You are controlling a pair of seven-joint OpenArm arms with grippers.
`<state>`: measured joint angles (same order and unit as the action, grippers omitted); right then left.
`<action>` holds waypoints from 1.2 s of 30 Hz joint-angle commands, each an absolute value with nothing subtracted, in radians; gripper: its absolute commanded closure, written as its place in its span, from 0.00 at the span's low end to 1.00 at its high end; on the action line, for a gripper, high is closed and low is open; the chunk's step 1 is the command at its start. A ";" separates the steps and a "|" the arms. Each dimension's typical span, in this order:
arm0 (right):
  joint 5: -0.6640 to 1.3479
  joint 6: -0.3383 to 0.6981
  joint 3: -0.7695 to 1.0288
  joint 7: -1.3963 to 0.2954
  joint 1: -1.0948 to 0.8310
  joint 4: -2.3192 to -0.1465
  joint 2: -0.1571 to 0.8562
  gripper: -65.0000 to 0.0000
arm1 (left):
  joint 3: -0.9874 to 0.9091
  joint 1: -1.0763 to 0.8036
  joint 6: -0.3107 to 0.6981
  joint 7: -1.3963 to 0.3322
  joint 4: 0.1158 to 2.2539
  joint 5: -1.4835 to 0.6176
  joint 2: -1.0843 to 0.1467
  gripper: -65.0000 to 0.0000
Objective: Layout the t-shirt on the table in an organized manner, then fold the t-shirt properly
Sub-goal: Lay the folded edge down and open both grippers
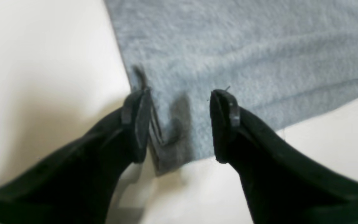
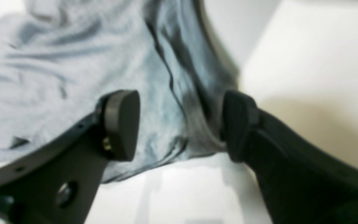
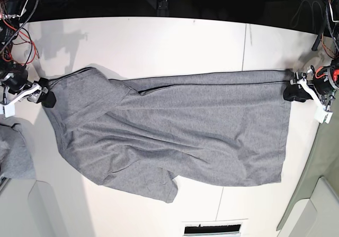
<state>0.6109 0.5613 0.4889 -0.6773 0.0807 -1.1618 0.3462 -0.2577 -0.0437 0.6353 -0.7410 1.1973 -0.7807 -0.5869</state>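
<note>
The shirt (image 3: 175,136) lies stretched across the bench (image 3: 159,46), each hand at an opposite end: left hand (image 1: 180,124) and right hand (image 2: 180,124) wide, holding nothing, likely to grip it by its edge.

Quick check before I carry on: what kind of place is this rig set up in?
Probably a robotics lab bench. A wide white table carries the t-shirt, bundles of loose wiring hang at its back corner, and an arm is mounted at each end.
</note>
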 commanded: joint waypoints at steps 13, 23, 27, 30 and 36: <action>0.628 0.569 0.448 -0.614 0.127 -1.081 0.314 0.36 | -0.268 0.001 0.535 -0.623 1.076 -0.645 -0.512 0.49; 0.636 0.569 0.455 -0.625 0.124 -1.082 0.286 1.00 | -0.268 0.010 0.672 -0.681 1.045 -0.639 -0.474 1.00; 0.657 0.571 0.510 -0.745 0.115 -1.102 0.295 1.00 | -0.268 -0.035 0.698 -0.761 1.105 -0.770 -0.503 1.00; 0.748 0.580 0.567 -0.804 0.059 -1.158 0.310 1.00 | -0.268 -0.110 0.698 -0.779 1.194 -0.800 -0.527 1.00; 0.826 0.580 0.597 -0.845 -0.095 -1.295 0.367 1.00 | -0.268 -0.258 0.698 -0.790 1.373 -0.804 -0.562 1.00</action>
<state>0.8005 0.5690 0.5907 -0.8593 -0.1043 -1.2785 0.3439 -0.2607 -0.2649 0.6891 -0.8032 1.3602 -0.7887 -0.5381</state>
